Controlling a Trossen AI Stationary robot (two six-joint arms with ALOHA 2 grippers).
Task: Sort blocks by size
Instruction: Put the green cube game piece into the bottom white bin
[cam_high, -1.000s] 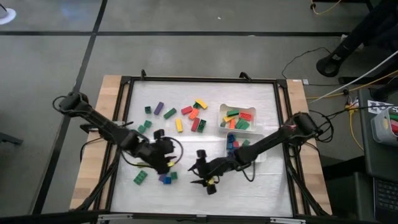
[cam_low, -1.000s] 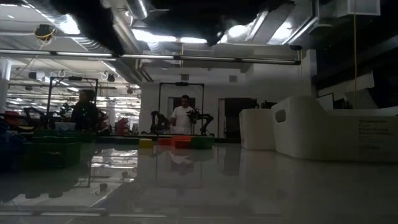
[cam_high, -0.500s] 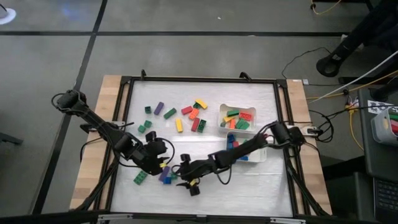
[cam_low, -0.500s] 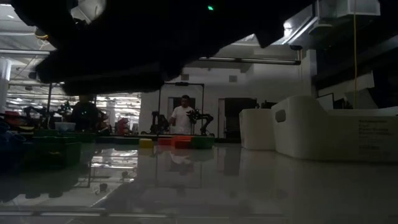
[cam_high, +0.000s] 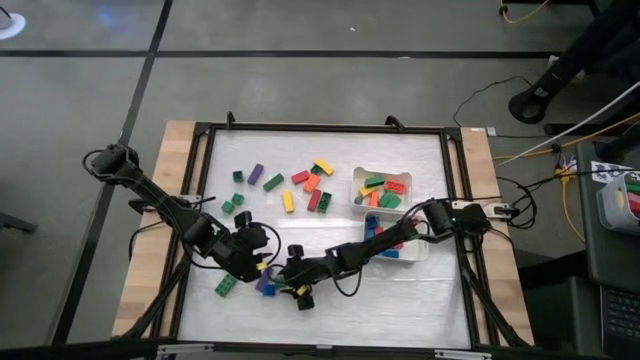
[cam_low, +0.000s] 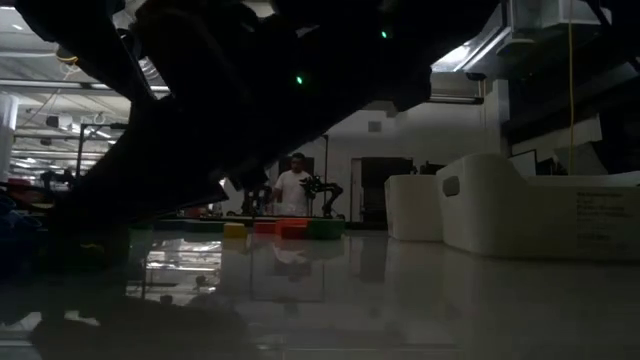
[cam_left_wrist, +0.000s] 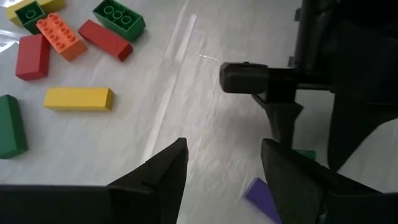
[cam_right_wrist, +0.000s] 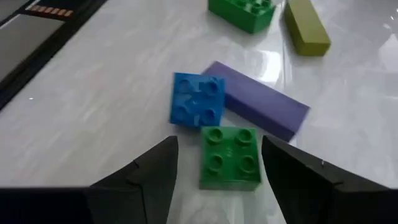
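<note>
Near the table's front edge, left of centre, a small green cube (cam_right_wrist: 229, 157) lies beside a blue cube (cam_right_wrist: 198, 99) and a purple bar (cam_right_wrist: 261, 106). My right gripper (cam_right_wrist: 217, 168) is open and low over the table, with one finger on either side of the green cube and a gap on both sides. My left gripper (cam_high: 260, 262) is open just to the left of this cluster (cam_high: 267, 284) and holds nothing. In its wrist view the purple bar (cam_left_wrist: 261, 193) lies beside its right finger. More blocks (cam_high: 300, 185) are scattered toward the far side.
A white tray (cam_high: 356, 176) at the right holds several blocks. A second tray (cam_high: 415, 252) with blue blocks lies under my right arm. A green brick (cam_high: 226, 286) sits near the front left. Yellow (cam_left_wrist: 79, 98), red and orange bars lie farther off. People stand in the room behind.
My right gripper has stretched toward the table's left edge and sunk down to the cluster of cubes, staying open. My left gripper has shifted a little toward the table's left edge. No block has moved.
</note>
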